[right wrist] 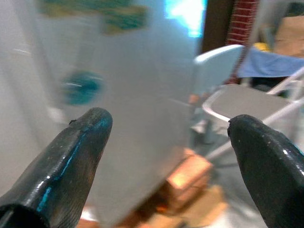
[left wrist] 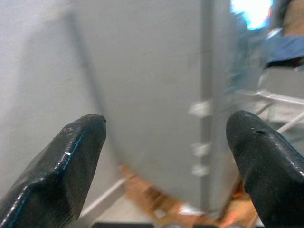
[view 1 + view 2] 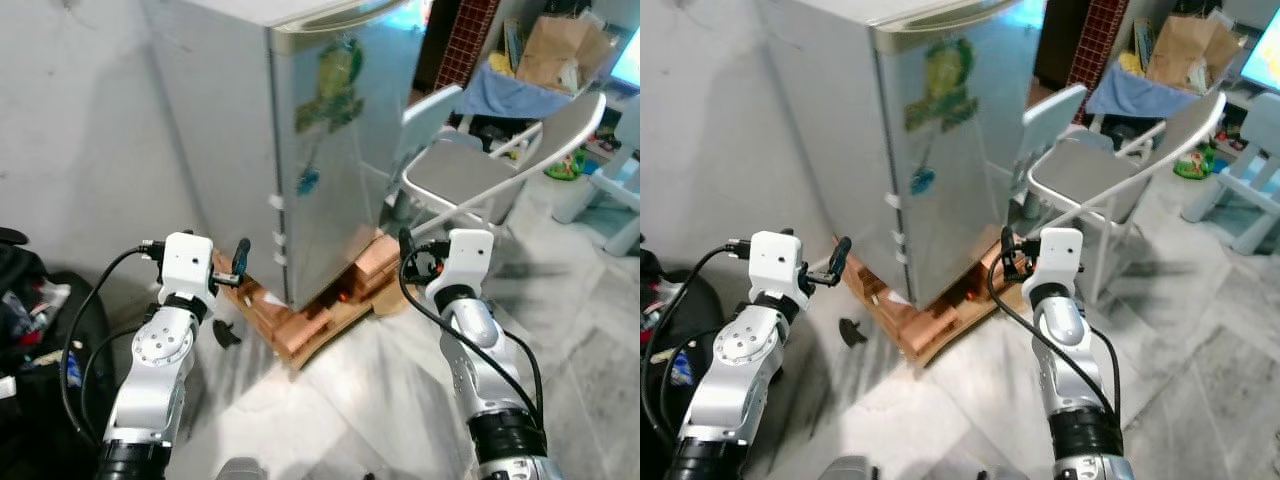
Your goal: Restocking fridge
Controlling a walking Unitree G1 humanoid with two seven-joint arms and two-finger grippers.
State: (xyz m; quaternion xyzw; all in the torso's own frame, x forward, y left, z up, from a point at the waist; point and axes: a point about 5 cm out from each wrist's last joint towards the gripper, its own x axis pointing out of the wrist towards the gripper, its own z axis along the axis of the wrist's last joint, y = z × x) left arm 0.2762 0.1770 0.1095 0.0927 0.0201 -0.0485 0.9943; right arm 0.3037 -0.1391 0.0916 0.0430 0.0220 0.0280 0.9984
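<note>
fridge (image 3: 330, 130) at 12 o'clock, door shut, corner edge turned toward the robot, stickers (image 3: 335, 85) on the door face. it stands on a low wooden pallet (image 3: 320, 310), probably to keep it off the marble floor (image 3: 380, 400)

left tool (image 3: 238, 262) raised at 9 o'clock, fingers (image 2: 66, 161) spread wide, empty, aimed at the fridge's side wall near the corner. right tool (image 3: 408, 250) raised at 3 o'clock, also wide and empty, aimed at the door face and the pallet below it. both arms held up ahead of the body, which reads as a ready stance for reaching the door, not a carry

nothing to stock is in either tool. black bags (image 3: 40, 330) on the floor at 8 o'clock, contents unclear

folding chair (image 3: 480, 170) at 2 o'clock, just beside the door side; it may crowd the door's swing. clutter and a cardboard box (image 3: 565, 45) beyond it

judgement: early stage, approach only; door must be opened first. handle not made out from here
</note>
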